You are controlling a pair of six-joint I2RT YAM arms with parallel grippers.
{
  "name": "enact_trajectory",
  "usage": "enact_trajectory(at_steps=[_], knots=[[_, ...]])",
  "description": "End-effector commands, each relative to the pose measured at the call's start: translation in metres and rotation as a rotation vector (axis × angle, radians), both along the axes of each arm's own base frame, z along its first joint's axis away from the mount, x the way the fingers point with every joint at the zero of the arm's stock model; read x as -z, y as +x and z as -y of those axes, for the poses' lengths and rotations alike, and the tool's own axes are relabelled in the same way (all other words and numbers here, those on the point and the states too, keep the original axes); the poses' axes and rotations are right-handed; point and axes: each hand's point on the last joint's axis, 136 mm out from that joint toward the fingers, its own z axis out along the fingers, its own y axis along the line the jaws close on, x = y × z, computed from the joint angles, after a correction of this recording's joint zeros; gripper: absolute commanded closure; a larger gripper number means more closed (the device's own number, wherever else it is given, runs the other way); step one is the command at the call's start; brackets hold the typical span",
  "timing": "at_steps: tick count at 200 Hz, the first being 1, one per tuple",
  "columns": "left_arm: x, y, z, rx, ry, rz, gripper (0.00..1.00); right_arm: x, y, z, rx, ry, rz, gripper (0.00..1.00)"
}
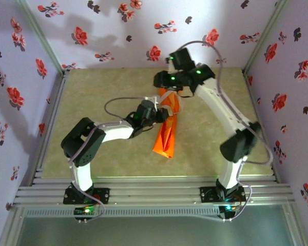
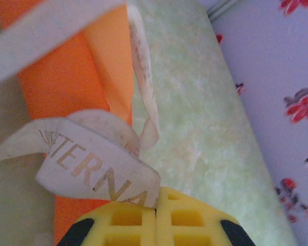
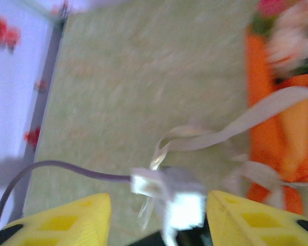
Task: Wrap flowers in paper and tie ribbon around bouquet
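Bouquet (image 1: 167, 136) lies mid-table (image 1: 92, 97), narrow tip toward the arm bases, flowers (image 3: 290, 41) at the far end. Left gripper (image 2: 156, 220): 2 yellow fingers pressed together, pinching the lettered ribbon (image 2: 92, 171) just beside the orange paper (image 2: 51, 82). Right gripper (image 3: 156, 210): fingers spread, near the bouquet. A ribbon loop trails toward the gap; contact unclear, view blurred.

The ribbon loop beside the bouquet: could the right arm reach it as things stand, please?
Probably yes: the right gripper stands open at the ribbon, whose loop hangs in the air, off the bouquet.
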Motion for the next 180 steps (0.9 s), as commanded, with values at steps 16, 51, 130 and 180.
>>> enact_trajectory(at_steps=[16, 51, 130, 180], knots=[[-0.044, 0.010, -0.011, 0.020, -0.222, -0.280, 1.00, 0.011, -0.020, 0.040, 0.234, 0.011, 0.114, 0.56], [-0.041, 0.028, -0.024, 0.017, -0.324, -0.519, 1.00, 0.067, -0.069, 0.005, 0.148, -0.076, 0.111, 0.58], [-0.027, 0.071, -0.059, -0.031, -0.448, -0.769, 1.00, 0.194, -0.105, -0.150, -0.128, -0.169, 0.071, 0.50], [-0.022, 0.091, -0.072, -0.048, -0.489, -0.810, 1.00, 0.241, -0.078, -0.158, -0.031, -0.266, 0.078, 0.56]])
